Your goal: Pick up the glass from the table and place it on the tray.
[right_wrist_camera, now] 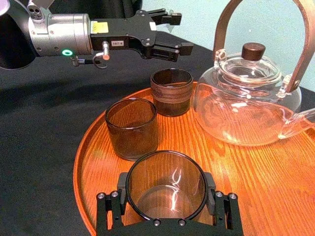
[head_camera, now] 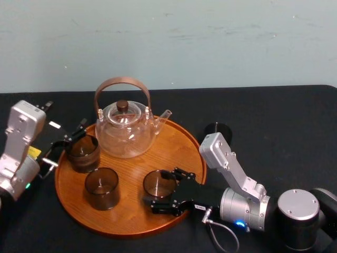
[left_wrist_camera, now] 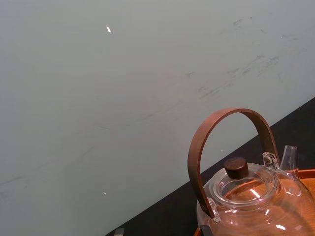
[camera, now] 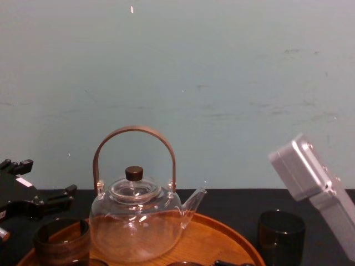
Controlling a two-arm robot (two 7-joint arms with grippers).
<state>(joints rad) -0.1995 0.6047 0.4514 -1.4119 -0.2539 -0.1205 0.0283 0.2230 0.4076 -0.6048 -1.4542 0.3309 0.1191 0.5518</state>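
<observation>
Right wrist view: the glass (right_wrist_camera: 166,179) is clamped by the right gripper (right_wrist_camera: 166,199), standing on the tray (right_wrist_camera: 275,196). The left gripper (right_wrist_camera: 184,33) is held spread, empty. Chest view: another tumbler (camera: 281,235) is seen on the table (camera: 239,204).

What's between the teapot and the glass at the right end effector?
Just bare tray between teapot and glass, shown in the head view. The left end effector hovers at the tray's left edge.

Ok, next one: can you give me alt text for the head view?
A round wooden tray on a black table carries a clear glass teapot and three dark glasses; the right end effector sits around the front-right glass, the left end effector is beside the back-left glass. A fourth glass stands on the table right of the tray.
</observation>
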